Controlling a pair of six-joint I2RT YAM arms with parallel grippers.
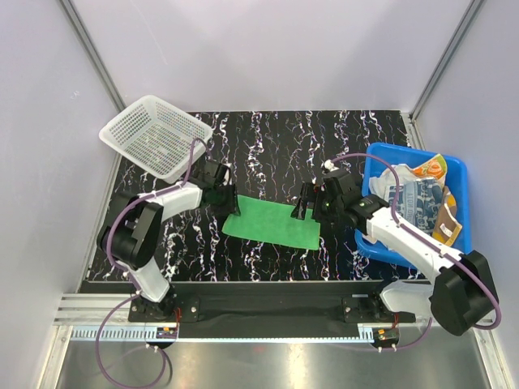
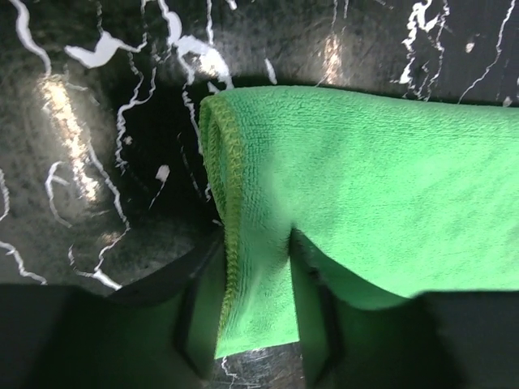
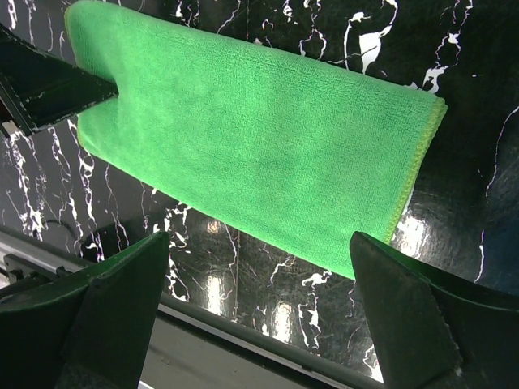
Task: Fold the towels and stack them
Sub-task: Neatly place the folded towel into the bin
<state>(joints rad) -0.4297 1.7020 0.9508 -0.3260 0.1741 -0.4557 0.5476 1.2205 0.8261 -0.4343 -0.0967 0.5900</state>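
A plain green towel [image 1: 272, 223] lies folded into a long strip in the middle of the black marbled table. My left gripper [image 1: 225, 203] is at its left end. In the left wrist view the fingers [image 2: 320, 308] close in on the hemmed edge of the green towel [image 2: 365, 186] from both sides, but my left gripper [image 2: 255, 267] is not yet shut on it. My right gripper [image 1: 306, 207] hovers over the right end, open. The right wrist view shows nothing between the jaws of my right gripper [image 3: 259, 243], with the green towel [image 3: 259, 138] just beyond them. More towels [image 1: 418, 194] lie crumpled in the tub.
A blue plastic tub [image 1: 458, 166] stands at the right edge, close behind my right arm. At the back left a white mesh basket [image 1: 154, 134] sits tilted. Grey walls enclose the table on three sides. A metal rail [image 1: 268, 304] runs along the near edge.
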